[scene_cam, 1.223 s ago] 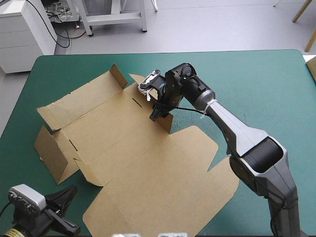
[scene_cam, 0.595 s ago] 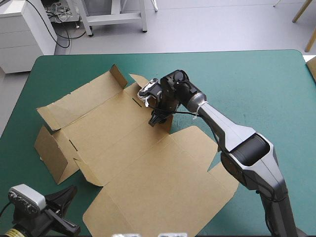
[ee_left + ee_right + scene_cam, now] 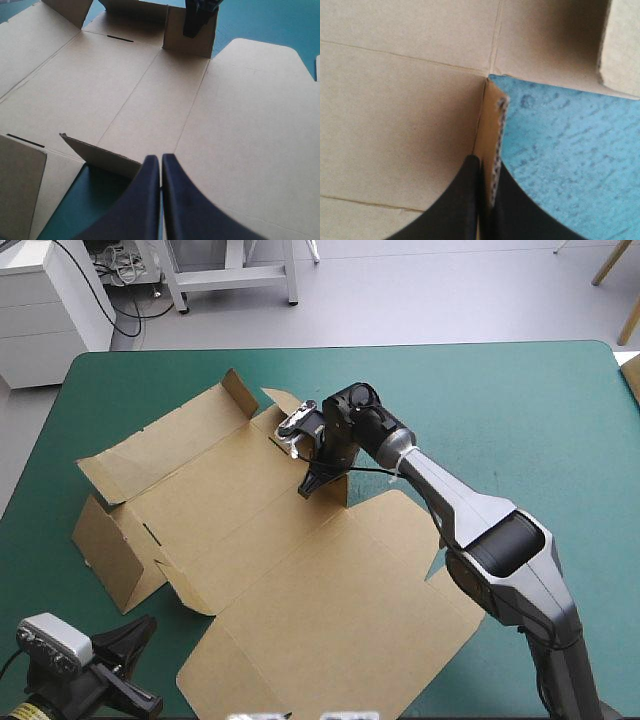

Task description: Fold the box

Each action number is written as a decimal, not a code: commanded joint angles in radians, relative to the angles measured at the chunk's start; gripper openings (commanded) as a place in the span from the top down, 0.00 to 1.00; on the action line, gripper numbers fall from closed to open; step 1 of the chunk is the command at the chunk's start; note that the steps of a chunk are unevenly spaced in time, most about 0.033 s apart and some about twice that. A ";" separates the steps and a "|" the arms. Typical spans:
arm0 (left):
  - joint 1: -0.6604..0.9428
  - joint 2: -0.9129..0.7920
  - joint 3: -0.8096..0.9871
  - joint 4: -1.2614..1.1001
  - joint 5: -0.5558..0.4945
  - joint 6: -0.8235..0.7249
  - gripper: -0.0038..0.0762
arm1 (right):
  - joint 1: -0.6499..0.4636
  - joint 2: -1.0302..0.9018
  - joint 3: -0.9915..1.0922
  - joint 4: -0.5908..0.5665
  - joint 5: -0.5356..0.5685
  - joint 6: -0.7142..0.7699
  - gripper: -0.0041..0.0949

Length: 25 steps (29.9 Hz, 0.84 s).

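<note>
Box (image 3: 270,570) slid, lying far-left to near-right; right gripper (image 3: 311,484) clamps it, left gripper (image 3: 161,158) closed.

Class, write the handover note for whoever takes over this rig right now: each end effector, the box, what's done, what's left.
Right end effector: shut on the box, pinching a small side flap upright.
Left end effector: shut, empty, by the box's near-left edge.
The box lies mostly flat on the teal-green table.
Done: a few flaps raised. Left: walls to raise and tuck.
</note>
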 commanded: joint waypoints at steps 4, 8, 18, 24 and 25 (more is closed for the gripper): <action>-0.005 0.013 -0.020 -0.012 -0.073 0.001 0.96 | -0.005 -0.067 -0.034 -0.184 -0.021 -0.045 0.98; -0.005 0.013 -0.020 -0.012 -0.073 0.001 0.96 | -0.015 -0.067 -0.035 -0.167 -0.021 -0.204 0.98; -0.005 0.013 -0.020 -0.013 -0.073 0.001 0.96 | 0.028 -0.067 -0.035 0.066 -0.021 -0.515 0.98; -0.005 0.013 -0.020 -0.013 -0.073 0.001 0.96 | 0.072 -0.067 -0.035 0.081 -0.021 -0.619 0.98; -0.005 0.013 -0.020 -0.013 -0.073 0.001 0.96 | 0.077 -0.067 -0.035 0.081 -0.021 -0.633 0.98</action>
